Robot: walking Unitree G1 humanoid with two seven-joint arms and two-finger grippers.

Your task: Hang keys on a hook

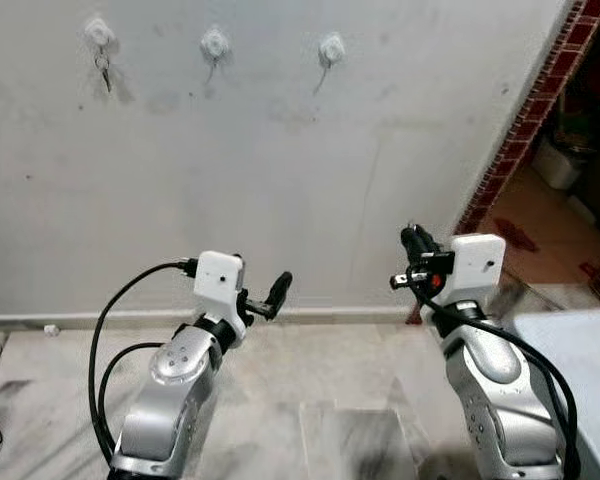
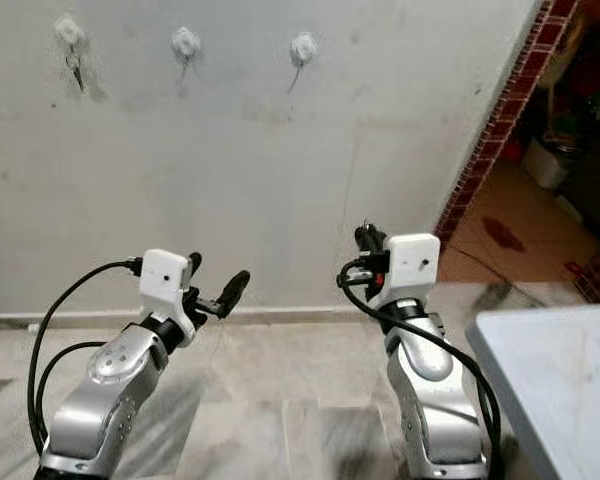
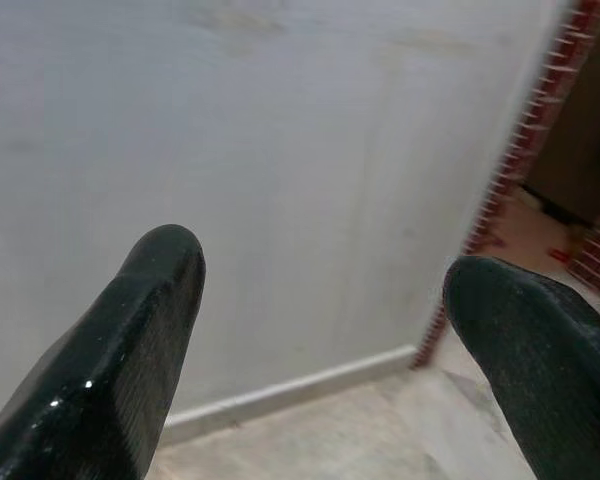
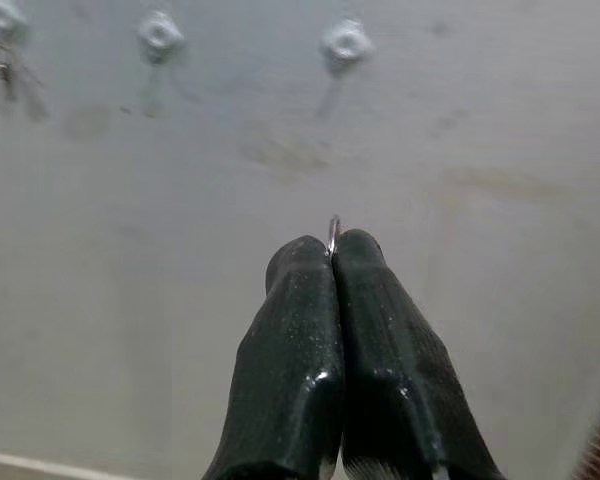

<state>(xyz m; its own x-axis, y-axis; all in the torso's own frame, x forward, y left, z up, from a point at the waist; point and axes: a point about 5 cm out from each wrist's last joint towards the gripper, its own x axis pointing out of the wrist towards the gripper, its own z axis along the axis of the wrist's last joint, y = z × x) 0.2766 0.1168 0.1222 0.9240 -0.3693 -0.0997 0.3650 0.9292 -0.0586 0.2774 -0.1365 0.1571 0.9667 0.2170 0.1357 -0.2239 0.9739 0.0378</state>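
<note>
Three white hooks sit high on the grey wall: a left hook (image 1: 99, 32), a middle hook (image 1: 214, 42) and a right hook (image 1: 331, 47). A small key (image 1: 104, 72) hangs from the left hook; the other two are bare. My right gripper (image 1: 414, 238) is raised in front of the wall, well below the right hook. It is shut on a thin metal key ring (image 4: 333, 228), whose edge pokes out between the fingertips. My left gripper (image 1: 262, 284) is open and holds nothing, low and left of the right gripper.
A red brick wall edge (image 1: 525, 120) bounds the wall on the right, with a doorway beyond it. A white tabletop (image 1: 590, 370) is at the lower right. A baseboard (image 1: 100, 318) meets the marble floor (image 1: 320, 400).
</note>
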